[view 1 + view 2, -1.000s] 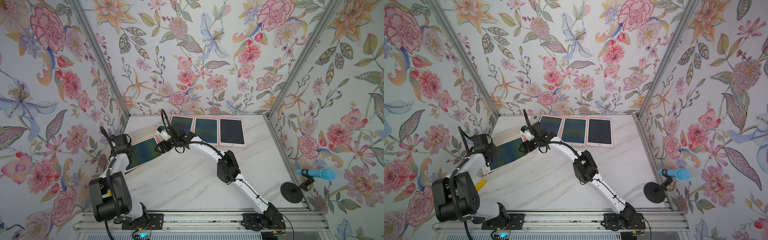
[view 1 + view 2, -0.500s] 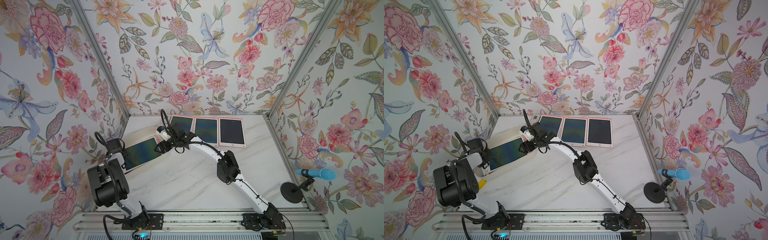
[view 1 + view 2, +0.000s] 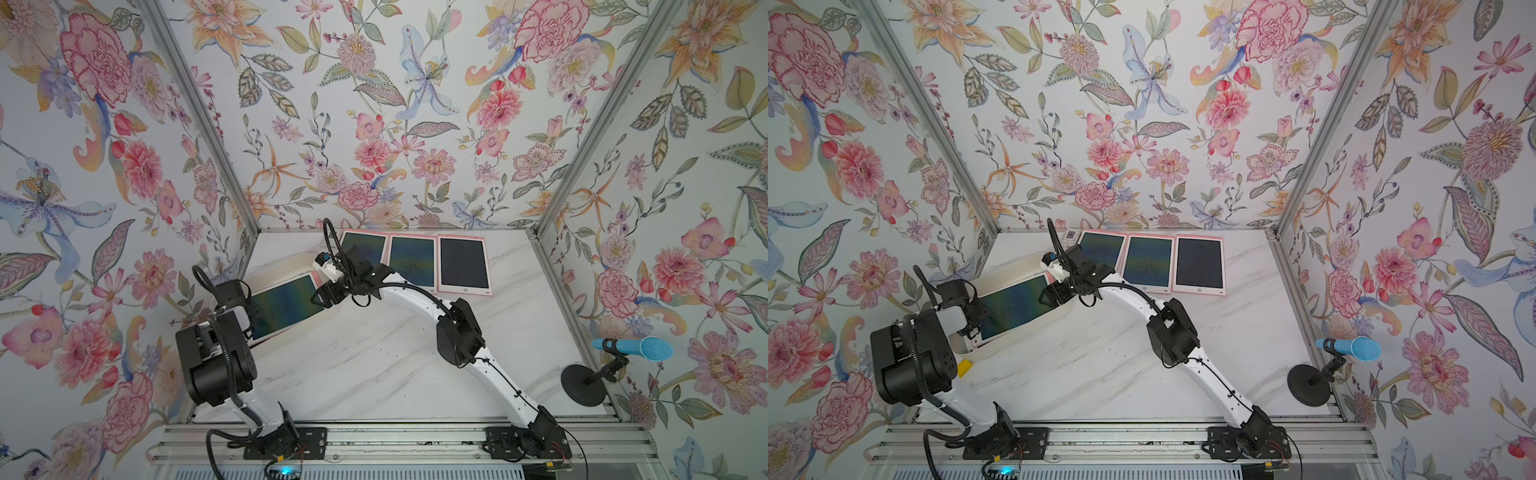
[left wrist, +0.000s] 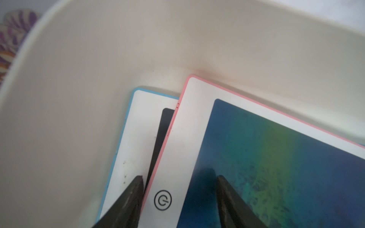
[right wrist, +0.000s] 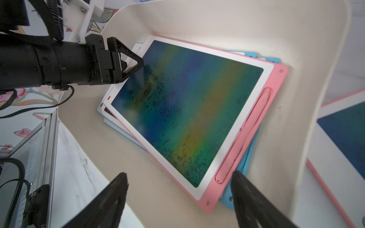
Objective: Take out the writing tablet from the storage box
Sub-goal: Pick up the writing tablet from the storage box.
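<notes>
The storage box (image 3: 286,262) (image 3: 1021,266) is a cream-white bin at the table's left, seen from inside in both wrist views (image 4: 98,59) (image 5: 286,98). On top of the stack inside lies a pink-framed writing tablet (image 3: 286,303) (image 3: 1015,305) (image 4: 197,138) (image 5: 187,110) with a rainbow-sheen screen. Blue-framed tablets (image 4: 138,122) (image 5: 233,197) lie under it. My left gripper (image 3: 250,311) (image 3: 974,316) (image 4: 178,177) is open, its tips straddling the tablet's short edge by the power symbol. My right gripper (image 3: 322,295) (image 3: 1048,297) (image 5: 178,177) hangs wide open over the opposite corner, apart from it.
Three more pink-framed tablets (image 3: 363,249) (image 3: 411,259) (image 3: 463,266) lie in a row along the back of the marble table. A small card (image 3: 1071,237) sits at the back left. A blue microphone on a black stand (image 3: 631,348) stands at the right edge. Floral walls close three sides.
My left arm has swung a little and its gripper has settled onto the tablet's near end. The right gripper stays over the far end, jaws slightly wider.
</notes>
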Controlling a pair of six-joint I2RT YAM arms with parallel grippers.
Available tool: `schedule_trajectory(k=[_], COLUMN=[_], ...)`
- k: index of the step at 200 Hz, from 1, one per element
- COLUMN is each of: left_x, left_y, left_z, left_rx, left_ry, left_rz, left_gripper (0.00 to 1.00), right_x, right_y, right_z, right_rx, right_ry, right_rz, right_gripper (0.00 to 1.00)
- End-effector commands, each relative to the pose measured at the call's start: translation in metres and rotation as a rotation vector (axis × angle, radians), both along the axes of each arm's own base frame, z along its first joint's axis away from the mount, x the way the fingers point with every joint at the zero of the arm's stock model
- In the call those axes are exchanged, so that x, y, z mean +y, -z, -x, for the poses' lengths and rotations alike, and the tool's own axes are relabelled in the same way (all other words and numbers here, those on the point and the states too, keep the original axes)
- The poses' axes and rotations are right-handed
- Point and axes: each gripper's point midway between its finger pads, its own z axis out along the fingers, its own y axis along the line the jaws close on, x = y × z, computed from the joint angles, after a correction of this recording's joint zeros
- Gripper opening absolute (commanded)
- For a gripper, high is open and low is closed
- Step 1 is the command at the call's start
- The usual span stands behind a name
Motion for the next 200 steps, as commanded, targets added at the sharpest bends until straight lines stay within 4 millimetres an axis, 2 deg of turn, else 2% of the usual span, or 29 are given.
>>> schedule_trajectory(k=[1,22,57,72,94,145,166,200], left_x=[-0.027,-0.042,-0.045,-0.046,-0.052,-0.059,-0.061,-0.073], left_y=[0.038,0.042,0.038,0.037,0.034,0.028,0.033,0.030], left_z=[0.016,0.014,0.016,0.016,0.012,0.014,0.019,0.016], left_rx=[0.065,0.043,0.029,0.026,0.008,-0.007,0.008,-0.013], left_ry=[0.049,0.081,0.086,0.091,0.110,0.124,0.119,0.154], left_rz=[0.146,0.217,0.217,0.221,0.234,0.243,0.246,0.270], left_gripper=[0.60,0.59,0.59,0.59,0.58,0.58,0.58,0.58], right_x=[-0.013,-0.018,-0.028,-0.034,-0.036,-0.031,-0.026,-0.016], right_y=[-0.023,-0.021,-0.016,-0.004,0.009,0.024,0.034,0.038], right_z=[-0.019,-0.027,-0.051,-0.064,-0.070,-0.062,-0.053,-0.038], right_rx=[-0.054,-0.042,-0.066,-0.095,-0.030,0.035,0.065,0.076], right_ry=[0.030,0.049,0.133,0.187,0.181,0.154,0.128,0.088], right_rz=[-0.024,-0.027,0.001,0.039,0.028,0.018,0.022,0.020], right_gripper=[0.84,0.84,0.83,0.83,0.83,0.80,0.76,0.70])
